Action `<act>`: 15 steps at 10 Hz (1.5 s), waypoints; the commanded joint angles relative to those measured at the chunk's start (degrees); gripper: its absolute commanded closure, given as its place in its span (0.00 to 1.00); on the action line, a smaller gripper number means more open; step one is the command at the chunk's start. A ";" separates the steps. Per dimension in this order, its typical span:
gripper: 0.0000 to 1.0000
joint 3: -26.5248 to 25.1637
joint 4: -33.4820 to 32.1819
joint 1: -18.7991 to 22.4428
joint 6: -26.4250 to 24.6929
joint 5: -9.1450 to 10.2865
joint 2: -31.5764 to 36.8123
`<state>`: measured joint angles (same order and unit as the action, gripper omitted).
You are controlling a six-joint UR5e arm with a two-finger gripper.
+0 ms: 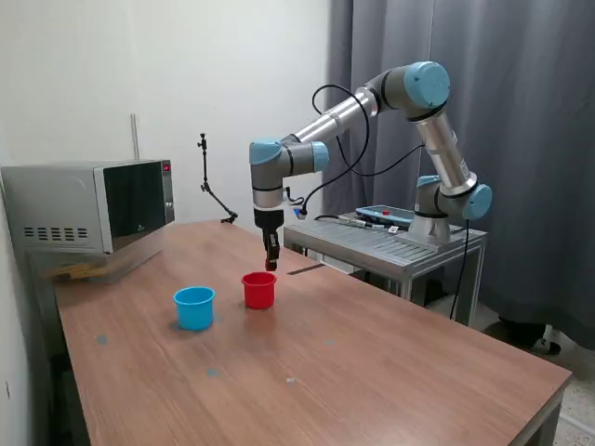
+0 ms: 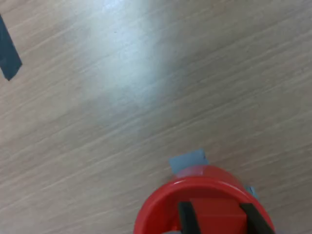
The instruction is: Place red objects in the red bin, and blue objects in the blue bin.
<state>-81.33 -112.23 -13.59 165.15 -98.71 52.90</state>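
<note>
On the exterior view's left, a grey microwave (image 1: 91, 206) is seen at the far edge of the brown wooden table (image 1: 372, 372). Next, going right, the light blue cup (image 1: 194, 307) is found standing upright on the table. Just beside it, toward the exterior view's right, the red cup (image 1: 259, 290) is seen, also upright, and the two cups are near each other but not touching. Right above the red cup the gripper (image 1: 271, 262) is held, pointing straight down, at the end of the silver and blue arm (image 1: 372, 102). In the wrist view, a small red cube (image 2: 217, 214) is seen pinched between the two dark fingers (image 2: 185, 219), one on each side of it, so the gripper is clamped on the cube. The cube is held over the open mouth of the red cup (image 2: 161, 204), inside the ring of its rim as seen from above. The cube is above the rim, not down in the cup. A small grey patch (image 2: 187, 161) is seen on the table, just beside the red cup, and a dark strip (image 2: 9, 53) lies on the wood well apart from it. Farther to the exterior view's right, the base of the arm is set on a grey metal stand (image 1: 390, 243), with a dark curtain (image 1: 521, 139) hung behind it. No other cubes can be seen in either view.
</note>
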 commanded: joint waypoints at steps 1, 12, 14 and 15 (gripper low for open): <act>1.00 -0.06 0.00 0.06 0.00 0.01 0.01; 1.00 1.08 -2.20 -0.38 0.00 0.01 -0.87; 1.00 0.82 -2.12 -0.38 0.00 0.01 -0.96; 1.00 0.73 -2.11 -0.38 0.00 0.01 -1.22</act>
<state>-80.47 -114.36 -13.94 165.15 -98.70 51.90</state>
